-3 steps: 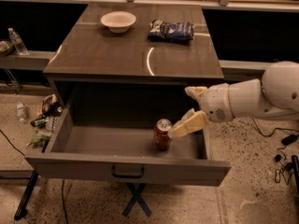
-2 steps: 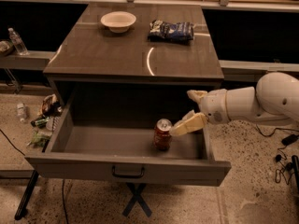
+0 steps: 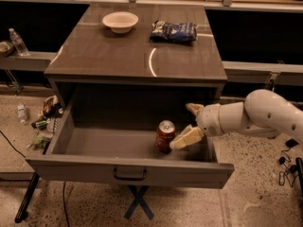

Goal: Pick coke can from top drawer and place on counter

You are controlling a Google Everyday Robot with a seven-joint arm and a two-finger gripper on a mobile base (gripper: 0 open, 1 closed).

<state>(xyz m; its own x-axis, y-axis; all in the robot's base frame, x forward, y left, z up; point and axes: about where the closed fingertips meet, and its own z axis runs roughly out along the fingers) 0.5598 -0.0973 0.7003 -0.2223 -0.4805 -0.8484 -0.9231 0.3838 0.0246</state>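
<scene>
Camera view: I log the coke can [image 3: 165,136] upright on the floor of the pulled-out top drawer [image 3: 130,170], right of centre. My pincer [image 3: 181,126] reaches in from the right with its fingers [image 3: 188,138] spread apart, gripping nothing, the lower one just beside the can's right side. On the tabletop [image 3: 118,56] above I list a white bowl [image 3: 120,21] and a dark snack bag [image 3: 173,31].

We're in dim, warm light: overhead glare streaks the counter [image 3: 118,56], the top drawer [image 3: 94,168] sits shadowed inside, and the gripper [image 3: 183,125] at its right end catches light.
</scene>
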